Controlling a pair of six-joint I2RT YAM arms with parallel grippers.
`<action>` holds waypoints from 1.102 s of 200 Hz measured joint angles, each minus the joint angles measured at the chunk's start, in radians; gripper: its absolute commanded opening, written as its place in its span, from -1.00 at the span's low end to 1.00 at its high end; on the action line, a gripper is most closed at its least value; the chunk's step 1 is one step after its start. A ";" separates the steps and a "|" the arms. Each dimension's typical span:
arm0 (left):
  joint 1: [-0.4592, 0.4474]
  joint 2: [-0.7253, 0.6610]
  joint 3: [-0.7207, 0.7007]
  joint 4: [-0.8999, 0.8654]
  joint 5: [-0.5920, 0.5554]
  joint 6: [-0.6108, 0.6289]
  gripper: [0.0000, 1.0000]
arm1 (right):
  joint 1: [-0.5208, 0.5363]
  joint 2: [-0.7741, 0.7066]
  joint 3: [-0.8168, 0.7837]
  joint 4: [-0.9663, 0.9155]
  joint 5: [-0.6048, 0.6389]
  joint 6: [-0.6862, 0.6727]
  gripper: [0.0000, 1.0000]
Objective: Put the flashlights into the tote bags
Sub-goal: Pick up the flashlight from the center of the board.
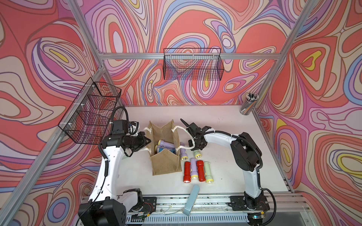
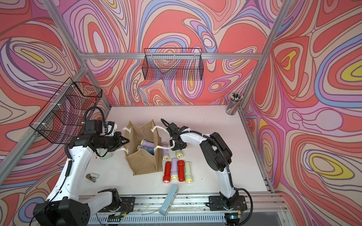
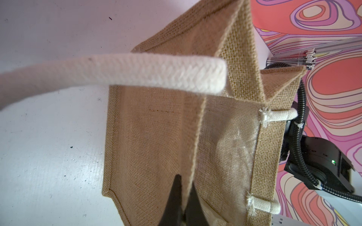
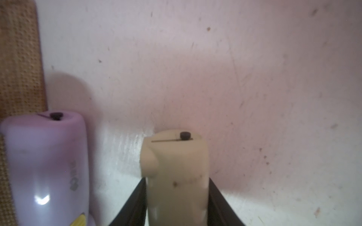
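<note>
The pale green flashlight (image 4: pixel 176 172) lies flat on the table (image 1: pixel 225 176). Its long axis runs front to back, with the yellow head toward the robot's bases and the tail toward the back wall. The right jaws straddle its body crosswise near the tail, still closing on it; it looks not yet lifted. The bag (image 1: pixel 165 164) stands to its left, beyond a lilac flashlight (image 1: pixel 183 152). The left jaws are pinched shut on the bag's rim, holding the mouth open.
</note>
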 measured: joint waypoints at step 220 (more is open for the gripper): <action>0.000 0.000 -0.001 0.003 0.003 -0.005 -0.90 | -0.138 -0.260 -0.055 -0.157 0.251 0.004 -0.73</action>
